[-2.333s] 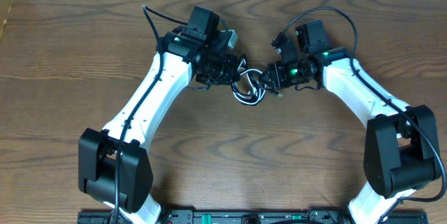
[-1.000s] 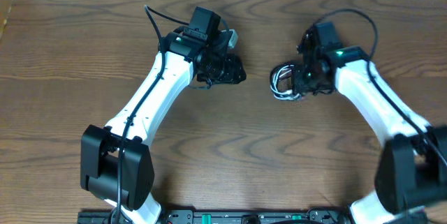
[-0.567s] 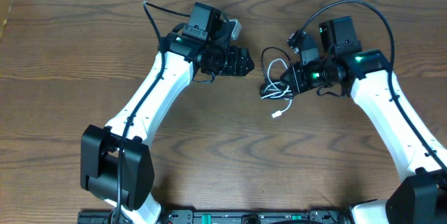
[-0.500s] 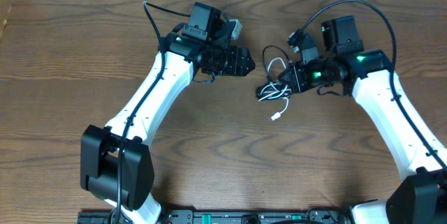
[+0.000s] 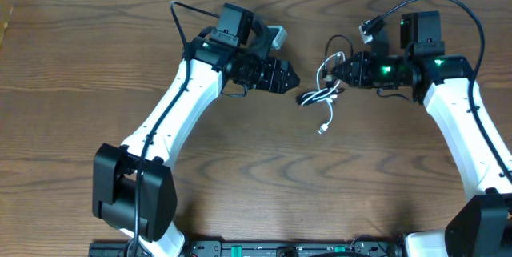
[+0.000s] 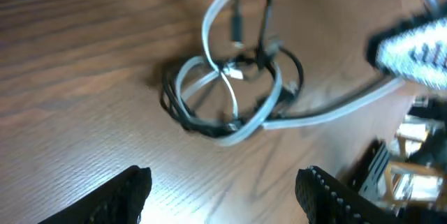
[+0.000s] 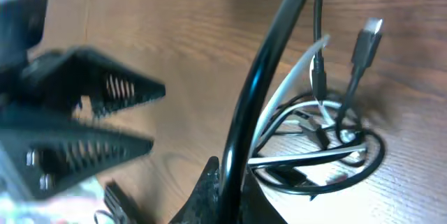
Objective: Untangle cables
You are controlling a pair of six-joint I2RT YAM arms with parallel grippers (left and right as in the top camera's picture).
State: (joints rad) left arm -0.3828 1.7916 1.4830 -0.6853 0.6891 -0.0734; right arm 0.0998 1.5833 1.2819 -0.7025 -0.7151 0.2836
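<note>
Cables (image 5: pixel 322 93): thin white and black cords looped into one small tangle hanging above the tabletop (image 5: pixel 80 65), between the two arms and just off the right end effector (image 5: pixel 339 68). They look light and limp with no stiffness. They should slide on the wood instead of holding shape, and the loops will likely cinch tighter if pulled hard from both sides. The plugs are the only hard bits, small and liable to snag when drawn through a loop. Best hold is probably one strand clear of the coil or just behind a plug. The white plug end (image 5: pixel 322 130) trails free on the near side of the bundle, so that is an easy free end to take. The right end effector is clenched, apparently pinching strands at the top of the bundle. The left wrist view shows a few cords rising off the coil while the rest hangs below. The left end effector (image 5: pixel 290 76) is released, jaws wide with nothing between them, aimed at the tangle, near it but apart. The left arm (image 5: pixel 180 105) reaches in from the lower left with its elbow bent. The right arm (image 5: pixel 460 121) comes from the right, wrist turned to face left.
</note>
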